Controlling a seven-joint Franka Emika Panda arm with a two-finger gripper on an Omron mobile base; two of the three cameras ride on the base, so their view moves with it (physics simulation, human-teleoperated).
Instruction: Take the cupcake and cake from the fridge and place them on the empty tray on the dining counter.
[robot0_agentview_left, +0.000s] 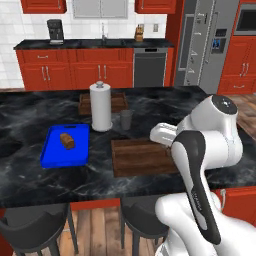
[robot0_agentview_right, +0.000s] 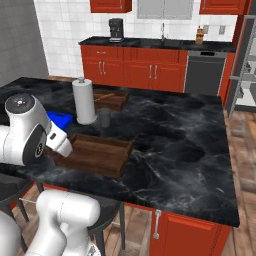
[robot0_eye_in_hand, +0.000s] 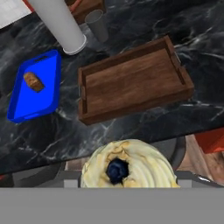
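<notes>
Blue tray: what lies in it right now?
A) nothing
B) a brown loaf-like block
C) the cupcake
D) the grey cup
B: a brown block lies in the blue tray, while the cupcake sits at the gripper and the grey cup stands on the counter.

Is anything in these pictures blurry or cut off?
Hand view: the cupcake sits huge and soft-edged against the lens, its base cropped, while the empty tray looks sharp. Both base views: evenly lit, faint shadows, and the fridge is cropped at the top.
</notes>
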